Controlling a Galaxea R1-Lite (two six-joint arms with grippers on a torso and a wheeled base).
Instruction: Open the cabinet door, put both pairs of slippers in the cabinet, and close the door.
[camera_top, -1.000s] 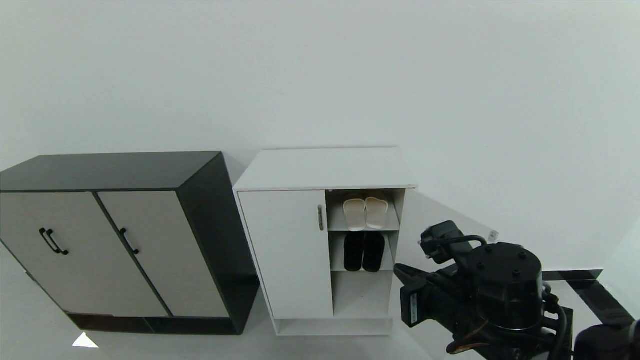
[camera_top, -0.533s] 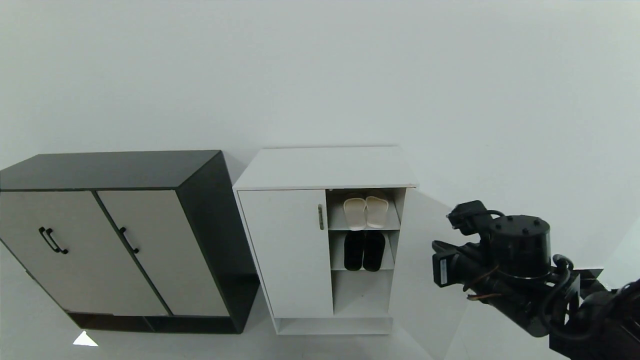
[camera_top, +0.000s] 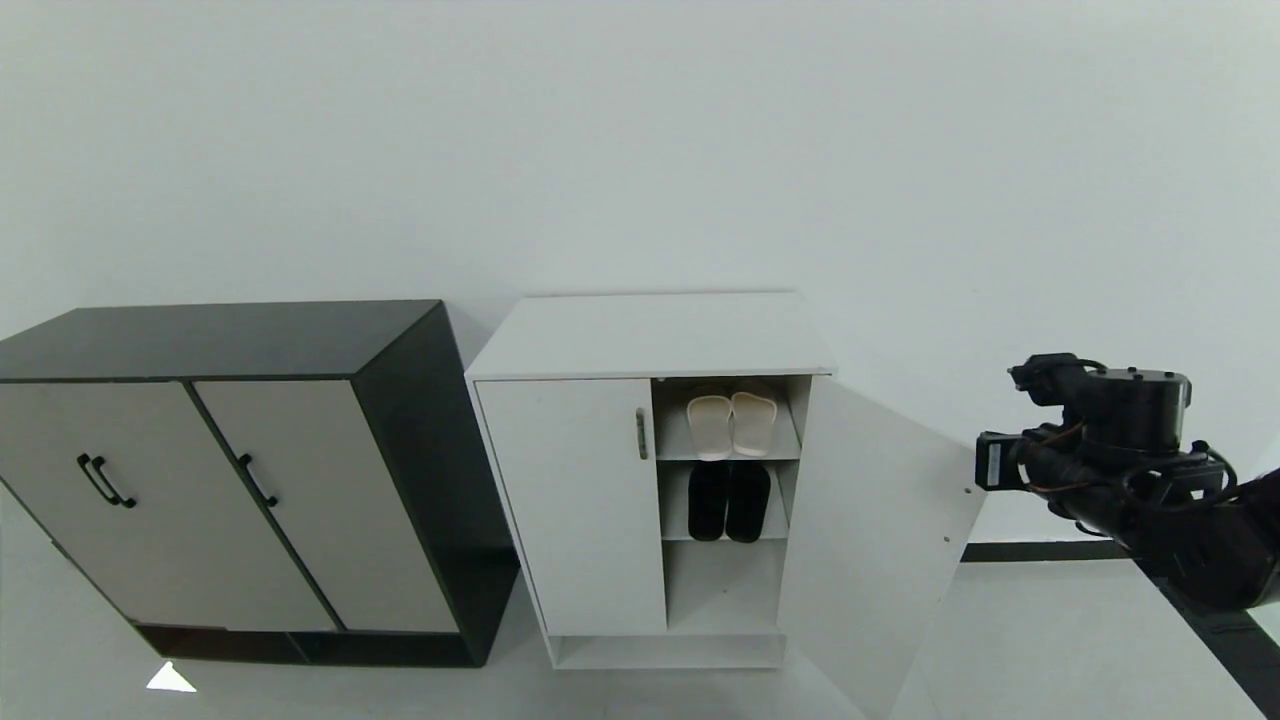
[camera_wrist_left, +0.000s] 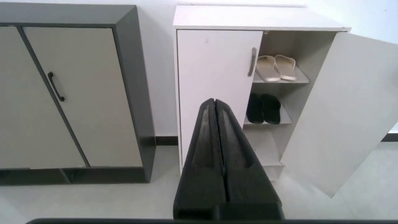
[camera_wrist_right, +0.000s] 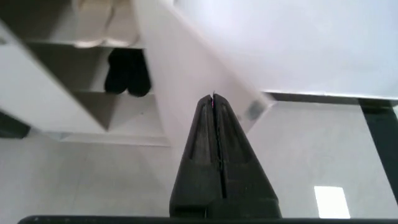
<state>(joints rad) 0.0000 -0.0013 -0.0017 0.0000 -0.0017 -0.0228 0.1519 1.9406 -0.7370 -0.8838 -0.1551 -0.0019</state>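
Well, my left claw (camera_wrist_left: 216, 107) and right claw (camera_wrist_right: 214, 101) are clenched, empty. Past my right claw the cabinet door (camera_top: 880, 540) hangs open, white slippers (camera_top: 732, 424) shelved above black slippers (camera_top: 728, 500), far ends shadowed.

No writing or number can be read. A small white sticker (camera_top: 989, 462) sits on the black right arm (camera_top: 1130, 470), at about 3 o'clock from the open white cabinet door (camera_top: 880, 540), and its print is too small to make out. A small grey tag (camera_wrist_right: 253, 111) near that door's outer edge is blurred in the right wrist view, and a plain white triangle mark (camera_top: 170, 681) on the pale floor, at about 8 o'clock from the door, bears no lettering.
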